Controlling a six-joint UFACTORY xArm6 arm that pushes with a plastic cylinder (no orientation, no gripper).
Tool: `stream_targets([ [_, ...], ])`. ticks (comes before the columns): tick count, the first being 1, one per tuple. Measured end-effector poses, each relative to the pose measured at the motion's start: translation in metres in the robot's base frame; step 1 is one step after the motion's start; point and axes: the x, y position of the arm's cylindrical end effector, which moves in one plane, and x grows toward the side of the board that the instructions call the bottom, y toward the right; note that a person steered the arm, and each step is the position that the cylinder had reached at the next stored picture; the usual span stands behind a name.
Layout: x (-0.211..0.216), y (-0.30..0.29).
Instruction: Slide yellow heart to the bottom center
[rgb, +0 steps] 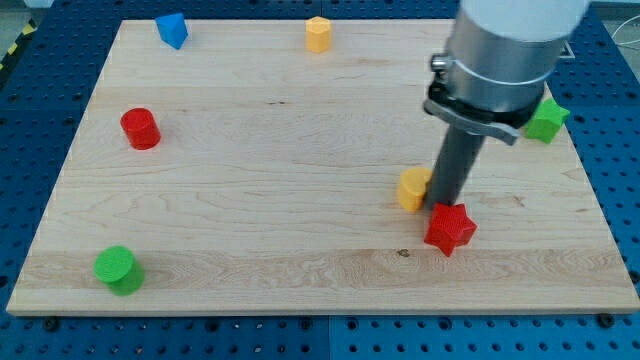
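Yellow heart lies on the wooden table right of centre and a little below the middle, well short of the bottom edge. My tip is down at the board just beside the heart's right side, apparently touching it; whether it truly presses on the block I cannot tell. Being a plain rod, the tool has nothing to spread or pinch, and it holds nothing. Directly below my tip, toward the view's bottom right, sits the red star, close against the rod's lower end and just beside the heart.

Elsewhere in this single view: a yellow hexagonal block rests near the top edge at about its middle, a blue block of unclear shape sits near the top left corner, a red cylinder stands near the left edge, and a green cylinder is near the bottom left corner. A green star lies at the right edge, partly hidden behind the arm's grey body.
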Motion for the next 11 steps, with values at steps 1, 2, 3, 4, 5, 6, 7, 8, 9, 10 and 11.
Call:
stream_targets([
  [1,-0.006,0.007],
  [2,-0.025,-0.010],
  [3,-0.035,-0.033],
  [4,-0.054,-0.050],
  [5,-0.062,-0.065],
  [6,-0.067,-0.088],
  [7,-0.072,-0.120],
  [8,-0.066,-0.124],
  [9,-0.060,-0.110],
  [10,-0.065,-0.104],
  [11,-0.055,-0.100],
])
